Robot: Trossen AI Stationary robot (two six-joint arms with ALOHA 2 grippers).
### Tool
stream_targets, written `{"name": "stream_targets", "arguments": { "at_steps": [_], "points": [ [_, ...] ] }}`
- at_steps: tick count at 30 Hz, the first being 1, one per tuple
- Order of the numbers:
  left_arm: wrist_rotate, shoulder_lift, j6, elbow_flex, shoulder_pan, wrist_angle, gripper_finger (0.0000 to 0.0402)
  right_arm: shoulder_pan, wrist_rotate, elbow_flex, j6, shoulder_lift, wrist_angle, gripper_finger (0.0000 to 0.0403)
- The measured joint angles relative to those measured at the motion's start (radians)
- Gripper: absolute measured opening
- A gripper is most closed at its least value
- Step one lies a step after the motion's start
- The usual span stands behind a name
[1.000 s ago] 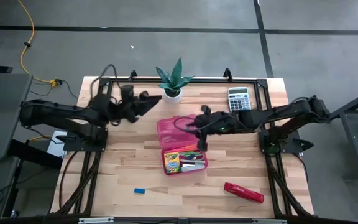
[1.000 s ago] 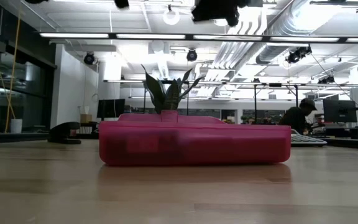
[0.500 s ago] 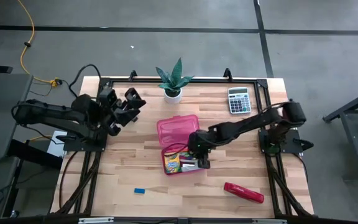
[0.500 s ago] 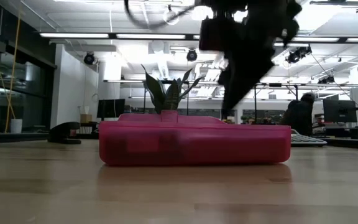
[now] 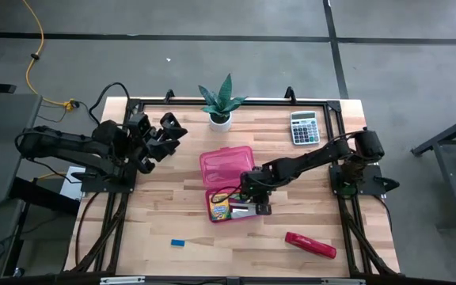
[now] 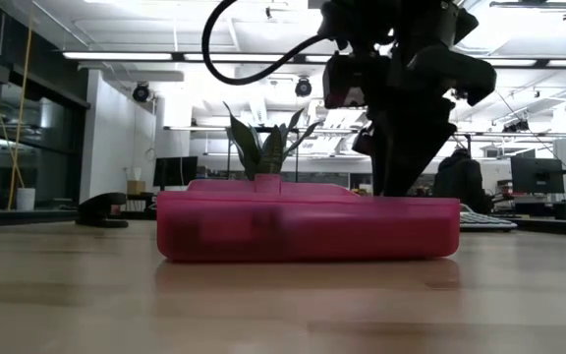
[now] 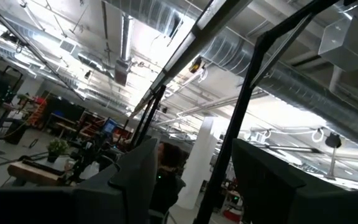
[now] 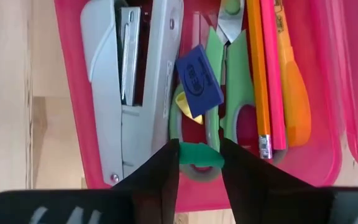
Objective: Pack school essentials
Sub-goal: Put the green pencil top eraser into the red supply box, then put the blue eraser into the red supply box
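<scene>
Scissors (image 8: 229, 118) lie in the open pink case (image 5: 228, 184) mid-bench, beside an orange pencil (image 8: 258, 68), a blue eraser (image 8: 199, 79) and a grey stapler (image 8: 132, 81). Right pincer (image 8: 200, 163) hovers just above the scissors' green handle, fingers parted, holding a small teal-green object. Left pincer (image 5: 170, 127) waits raised over the bench's (image 5: 157, 214) left rear (fingers spread).
</scene>
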Motion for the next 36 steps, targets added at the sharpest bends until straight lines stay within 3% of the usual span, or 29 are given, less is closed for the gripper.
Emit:
{"name": "stream_targets", "arguments": {
  "at_steps": [11, 18, 21, 27, 31, 36],
  "points": [
    [0.0, 0.0, 0.0, 0.0, 0.0, 0.001, 0.0195, -0.011, 0.02, 0.0, -0.059, -0.025, -0.033, 0.0214],
    [-0.003, 0.0, 0.009, 0.0, 0.0, 0.0, 0.0195, -0.035, 0.157, -0.005, -0.054, -0.208, -0.119, 0.0226],
    [-0.003, 0.0, 0.023, 0.0, 0.0, 0.001, 0.0195, -0.034, 0.225, -0.084, -0.006, -0.336, 0.028, 0.0223],
    [-0.007, -0.001, -0.007, 0.0, 0.0, -0.034, 0.0195, -0.033, 0.268, -0.404, 0.169, -0.565, 0.599, 0.022],
    [-0.079, -0.021, 0.054, 0.0, -0.001, -0.288, 0.0195, -0.043, 0.268, -0.516, 0.166, -0.639, 0.916, 0.022],
    [-0.282, -0.078, 0.109, 0.0, -0.002, -0.602, 0.0195, -0.063, 0.273, -0.523, 0.099, -0.665, 1.004, 0.022]
  ]
}}
